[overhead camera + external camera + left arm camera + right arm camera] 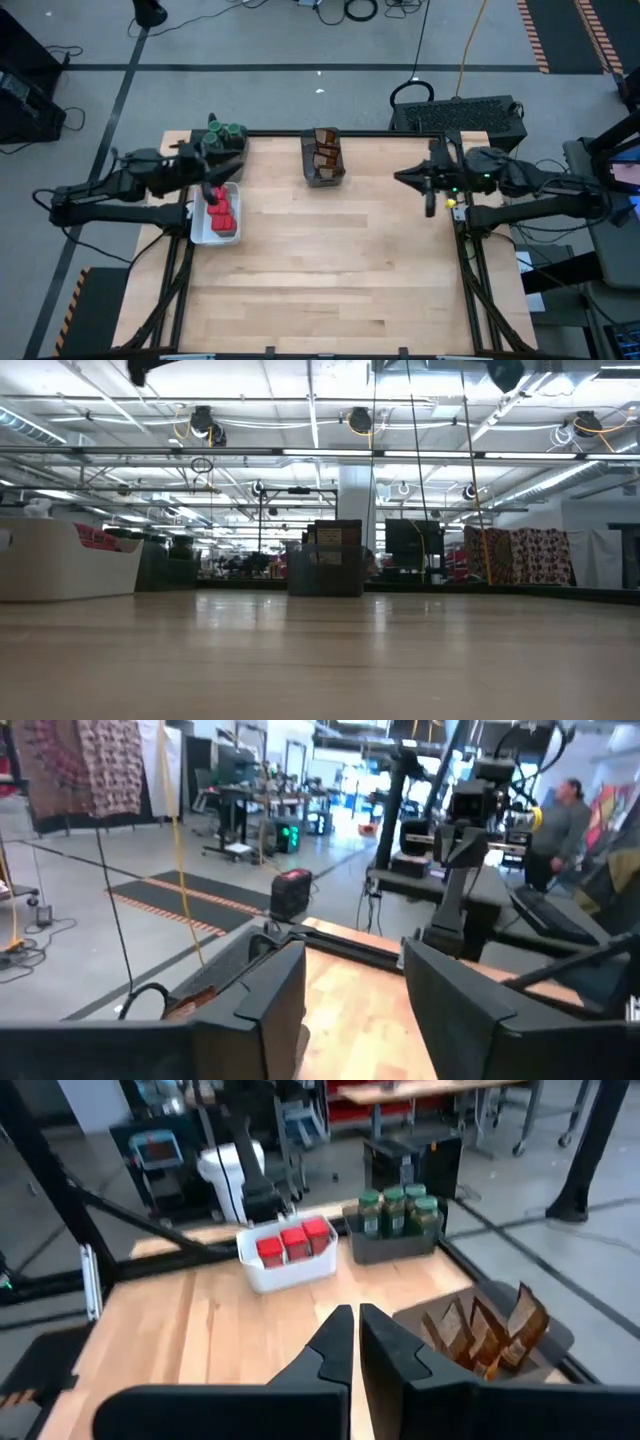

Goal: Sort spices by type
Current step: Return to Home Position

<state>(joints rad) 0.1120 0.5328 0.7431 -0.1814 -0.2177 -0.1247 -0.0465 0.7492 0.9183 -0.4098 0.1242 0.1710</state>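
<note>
The table top (330, 250) was pale wood laid in planks, smooth, with a soft sheen that caught the ceiling lights. The white tray (290, 1272) looked like smooth, faintly glossy plastic, and the dark grey bins (385, 1248) like matt plastic. The red containers (293, 1242) had a dull finish, the green-lidded jars (395, 1208) a slight gloss, and the brown packets (480, 1330) a creased, paper-like skin. The fingers (265, 1005) of the left gripper (352, 960) were matt black, plastic by their look. Patterned cloth (515, 555) hung beyond the table.
</note>
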